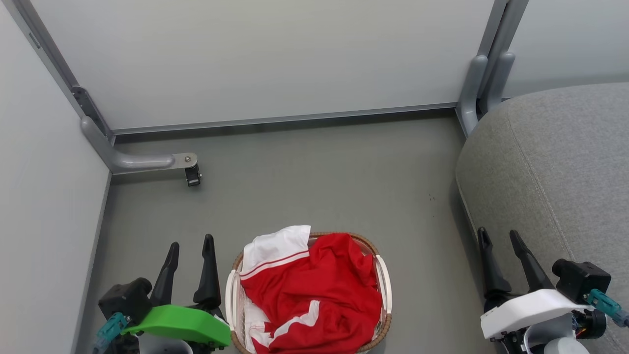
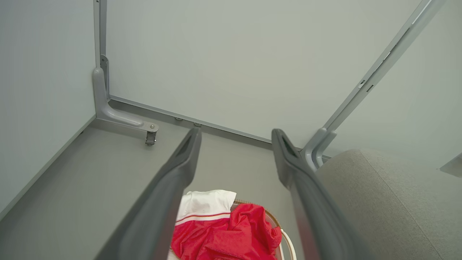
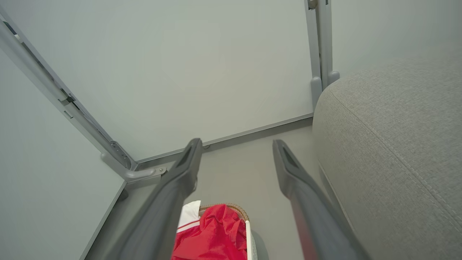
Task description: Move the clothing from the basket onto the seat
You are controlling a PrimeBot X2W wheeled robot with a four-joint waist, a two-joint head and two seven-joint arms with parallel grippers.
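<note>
The red clothing (image 1: 319, 290) with white panels lies bunched in the oval basket (image 1: 384, 282) on the grey floor, at the bottom middle of the head view. Left of the basket, my left gripper (image 1: 190, 243) stands open and empty. My right gripper (image 1: 499, 235) stands open and empty to the right, in front of the grey seat (image 1: 555, 167). In the left wrist view the clothing (image 2: 227, 234) lies below my left gripper (image 2: 236, 134), with the seat (image 2: 389, 202) to the right. The right wrist view has the clothing (image 3: 213, 234), basket (image 3: 249, 234), seat (image 3: 393, 144) and my right gripper (image 3: 236, 144).
Pale partition walls (image 1: 255, 59) close the back and left. A grey metal foot with a small caster (image 1: 192, 174) juts onto the floor at the back left. Grey posts (image 1: 484, 78) stand beside the seat's far corner. Bare floor (image 1: 319, 182) lies beyond the basket.
</note>
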